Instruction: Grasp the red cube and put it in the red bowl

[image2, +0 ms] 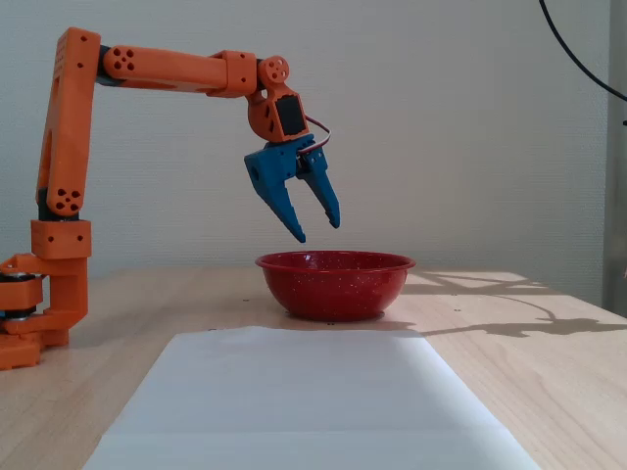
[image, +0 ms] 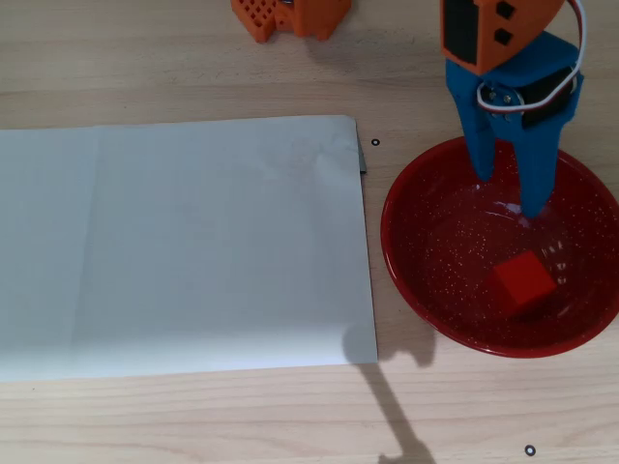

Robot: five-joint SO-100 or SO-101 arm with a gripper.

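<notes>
Right — cube point(image: 522, 281) sits in bowl point(image: 406, 261), below my pincer point(image: 510, 193) — fingers spread, holding nothing.

Below the blue plastic gripper point(image: 510, 198) sat the red bowl point(image: 416, 261), glossy and white-speckled, holding the matt red cube point(image: 522, 280). Beside it lay smooth white paper point(image: 184, 242) (faintly creased) on pale wood-grain table point(image: 193, 416).

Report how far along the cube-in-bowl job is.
Done: the red cube lies inside the red bowl, free of the fingers. In hand: nothing; the gripper hangs open and empty above the bowl. Left: at most drawing the arm away.
</notes>
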